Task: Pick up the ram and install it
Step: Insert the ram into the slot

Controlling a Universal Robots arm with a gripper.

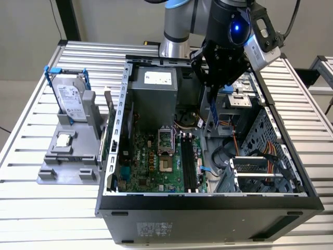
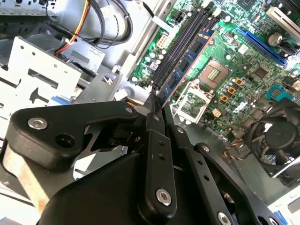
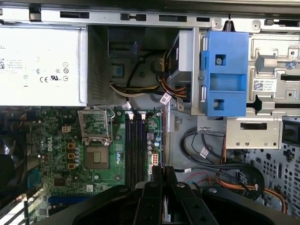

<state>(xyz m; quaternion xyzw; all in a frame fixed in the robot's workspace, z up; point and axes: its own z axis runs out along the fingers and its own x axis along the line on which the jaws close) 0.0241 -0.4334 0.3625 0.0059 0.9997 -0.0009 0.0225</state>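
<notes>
My gripper (image 1: 212, 89) hangs over the open computer case (image 1: 112, 156), shut on the ram (image 1: 213, 113). The ram is a thin blue-black stick held on edge, pointing down, above the case's right half in the exterior view. In the second wrist view the ram (image 2: 187, 60) reaches out from the black fingertips (image 2: 154, 105) and lies over the black memory slots (image 2: 180, 40) on the green motherboard. The exterior view places the slots (image 1: 189, 161) below the stick and toward that view's left. The first wrist view has the gripper (image 3: 162, 176) just beside the slots (image 3: 136, 145).
A grey stand (image 1: 67, 166) outside the case, on the exterior view's left, holds a silver hard drive (image 1: 70, 101) in a blue bracket and a small square processor chip (image 1: 63, 139). Inside the case are a power supply (image 1: 153, 94), an open processor socket (image 1: 166, 151), cables and a blue drive cage (image 3: 225, 75).
</notes>
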